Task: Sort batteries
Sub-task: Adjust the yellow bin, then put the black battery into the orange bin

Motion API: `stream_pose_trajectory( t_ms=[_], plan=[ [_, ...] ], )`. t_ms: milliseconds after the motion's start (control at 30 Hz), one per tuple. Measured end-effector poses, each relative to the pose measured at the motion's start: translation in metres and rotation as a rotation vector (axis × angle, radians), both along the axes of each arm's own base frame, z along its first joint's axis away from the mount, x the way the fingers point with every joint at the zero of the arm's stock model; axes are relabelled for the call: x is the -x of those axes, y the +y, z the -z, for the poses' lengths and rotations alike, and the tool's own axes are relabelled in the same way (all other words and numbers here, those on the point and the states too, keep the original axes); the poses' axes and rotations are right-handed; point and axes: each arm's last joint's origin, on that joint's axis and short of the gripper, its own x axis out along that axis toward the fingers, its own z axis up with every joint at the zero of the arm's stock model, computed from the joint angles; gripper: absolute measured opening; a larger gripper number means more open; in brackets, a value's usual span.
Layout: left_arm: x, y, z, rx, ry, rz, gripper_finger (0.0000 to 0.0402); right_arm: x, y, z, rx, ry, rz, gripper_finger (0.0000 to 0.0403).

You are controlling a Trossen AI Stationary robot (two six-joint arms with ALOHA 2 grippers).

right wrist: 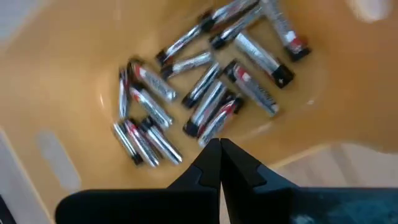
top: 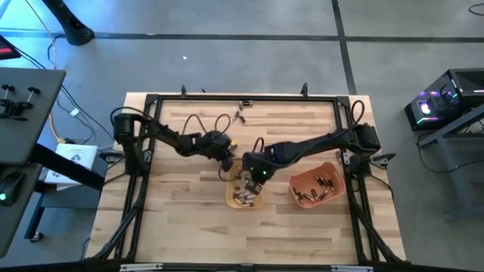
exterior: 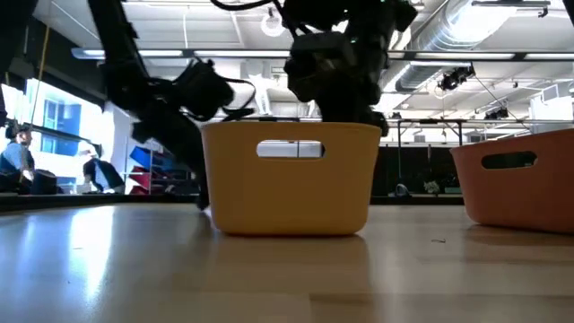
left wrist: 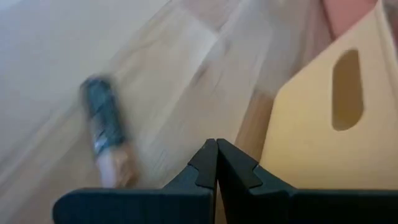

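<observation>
Your right gripper (right wrist: 219, 144), fingers clenched empty, hovers over the yellow tray's (right wrist: 74, 81) batteries (right wrist: 205, 99); left gripper (left wrist: 216, 144) clenched beside it, apparently between picks

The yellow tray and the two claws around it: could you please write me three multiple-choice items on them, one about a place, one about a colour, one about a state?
1. Where is the right claw?
A. Over the yellow tray
B. Over the orange tray
C. At the table's far edge

2. What colour are most batteries in the yellow tray?
A. Green
B. Silvery-grey
C. Blue

3. How are the left claw's fingers?
A. Wide open
B. Shut on a battery
C. Shut, holding nothing

Answers: 1 A, the right wrist view looks straight down into the yellow tray. 2 B, the right wrist view shows silvery cells with dark ends. 3 C, the fingertips meet while a dark battery lies apart on the table.
</observation>
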Motion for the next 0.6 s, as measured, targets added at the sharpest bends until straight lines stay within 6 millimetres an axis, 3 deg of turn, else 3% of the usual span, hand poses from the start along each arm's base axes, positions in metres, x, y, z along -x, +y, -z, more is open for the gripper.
stream_pose_trajectory(
  t_ms=[167,400,467,600],
  plan=[
    [-0.010,0.008,-0.022,0.036,-0.016,0.054,0.0000,0.006,0.019,-0.001,0.023,0.034,-0.036,0.0000],
    [0.023,0.020,-0.051,-0.159,0.186,0.050,0.0000,0.015,0.013,-0.027,0.089,-0.036,0.001,0.0000],
    [0.024,0.027,-0.050,-0.178,0.187,0.051,0.0000,0.017,0.004,-0.036,0.088,-0.060,0.026,0.0000],
    [0.020,0.033,-0.025,-0.122,0.292,0.028,0.0000,0.022,-0.011,-0.051,0.087,-0.102,0.070,0.0000]
  ],
)
